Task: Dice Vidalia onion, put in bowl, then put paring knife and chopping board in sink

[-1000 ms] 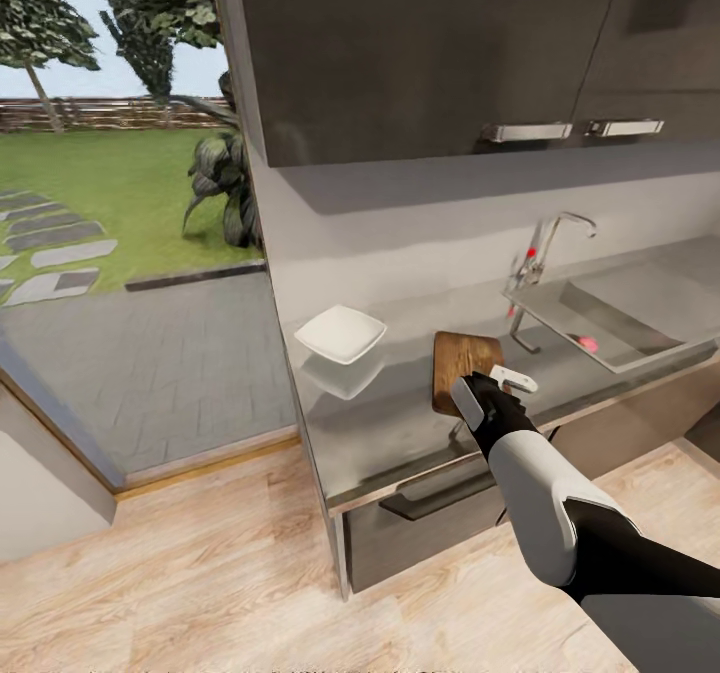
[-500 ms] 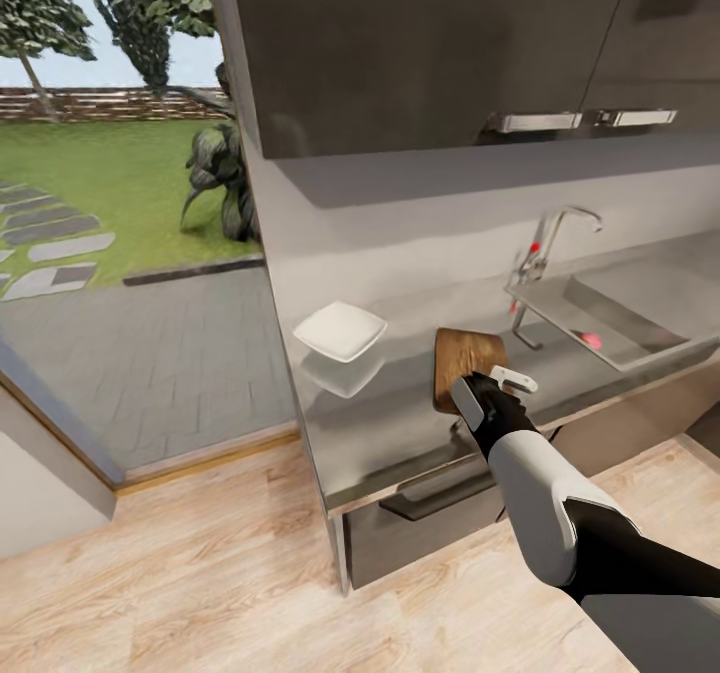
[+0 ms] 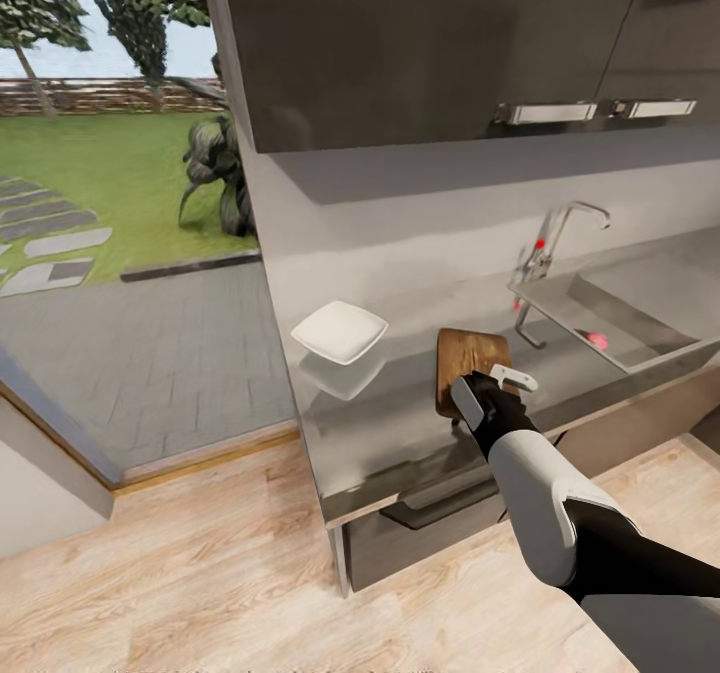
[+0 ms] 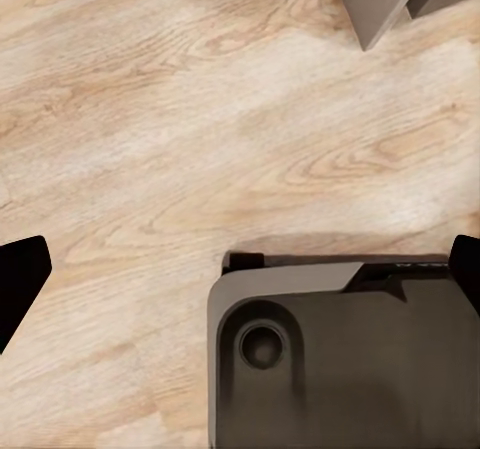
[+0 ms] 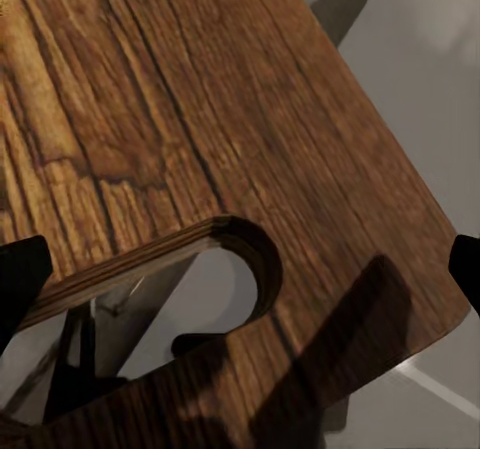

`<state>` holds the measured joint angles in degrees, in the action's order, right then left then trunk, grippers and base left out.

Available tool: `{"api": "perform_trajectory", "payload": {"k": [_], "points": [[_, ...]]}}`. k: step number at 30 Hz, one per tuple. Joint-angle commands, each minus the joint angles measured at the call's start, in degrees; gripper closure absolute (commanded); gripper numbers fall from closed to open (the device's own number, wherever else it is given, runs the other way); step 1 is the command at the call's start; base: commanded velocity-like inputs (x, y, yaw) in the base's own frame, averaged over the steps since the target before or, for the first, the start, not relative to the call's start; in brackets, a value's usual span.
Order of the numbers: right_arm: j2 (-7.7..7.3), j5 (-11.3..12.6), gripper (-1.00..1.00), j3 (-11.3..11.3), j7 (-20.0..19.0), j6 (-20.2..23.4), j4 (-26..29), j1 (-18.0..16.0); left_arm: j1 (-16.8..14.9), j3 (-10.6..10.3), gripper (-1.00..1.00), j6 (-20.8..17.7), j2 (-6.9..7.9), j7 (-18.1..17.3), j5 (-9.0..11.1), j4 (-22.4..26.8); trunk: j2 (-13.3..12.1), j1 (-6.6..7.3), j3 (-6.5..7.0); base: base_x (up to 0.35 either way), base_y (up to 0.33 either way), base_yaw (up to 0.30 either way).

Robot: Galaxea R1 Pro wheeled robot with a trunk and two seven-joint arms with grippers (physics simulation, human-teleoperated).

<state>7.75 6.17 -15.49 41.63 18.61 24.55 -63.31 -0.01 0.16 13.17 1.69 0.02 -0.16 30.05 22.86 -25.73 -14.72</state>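
Observation:
The brown chopping board (image 3: 463, 351) lies on the grey countertop (image 3: 400, 423), to the right of the white bowl (image 3: 340, 331). My right gripper (image 3: 478, 388) hovers over the board's near end. In the right wrist view the board's slot handle hole (image 5: 160, 309) lies just beneath my right gripper (image 5: 240, 279), which is open with its fingertips (image 5: 20, 284) wide apart. The pinkish Vidalia onion (image 3: 597, 339) rests in the sink (image 3: 640, 338), below the chrome tap (image 3: 560, 238). My left gripper (image 4: 240, 279) is open over the wooden floor. The paring knife is out of view.
Dark wall cabinets (image 3: 420, 43) hang above the counter, and a drawer with a bar handle (image 3: 440, 503) sits below its front edge. The counter ends at the left beside a large window onto a garden. My own base (image 4: 340, 359) stands on the wood floor (image 4: 150, 119).
The whole picture has shifted slightly, so the camera has moved. My right gripper stays over the board's near end, and nothing has been taken hold of.

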Motion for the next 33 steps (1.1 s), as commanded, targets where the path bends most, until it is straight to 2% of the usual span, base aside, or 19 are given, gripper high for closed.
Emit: {"api": "perform_trajectory", "payload": {"k": [1, 11, 21, 33], "points": [[-0.02, 0.60, -1.00, -0.25, 0.21, 0.38, -0.12, 0.02, 0.01, 0.02, -1.00, 0.10, 0.00, -0.01, -0.01, 0.06, 0.06, -0.05, -0.19, 0.002, 0.000, 0.000], [-0.02, 0.60, -1.00, -0.25, 0.21, 0.38, -0.12, 0.02, 0.01, 0.01, -1.00, 0.10, -0.09, -0.02, -0.02, -0.74, 0.06, -0.05, -0.91, -0.023, -0.054, 0.000], [0.05, 0.61, -1.00, -0.22, 0.36, 0.26, -0.04, 0.02, 0.01, 0.02, -1.00, 0.10, -0.10, -0.02, -0.03, -0.78, 0.06, -0.05, -1.00, -0.023, -0.046, 0.000], [0.12, 0.60, -1.00, -0.16, 0.38, 0.20, -0.03, 0.02, 0.01, 0.02, -1.00, 0.10, -0.10, -0.02, -0.04, -0.76, 0.06, -0.05, -0.12, 0.000, -0.001, -0.062]]}}
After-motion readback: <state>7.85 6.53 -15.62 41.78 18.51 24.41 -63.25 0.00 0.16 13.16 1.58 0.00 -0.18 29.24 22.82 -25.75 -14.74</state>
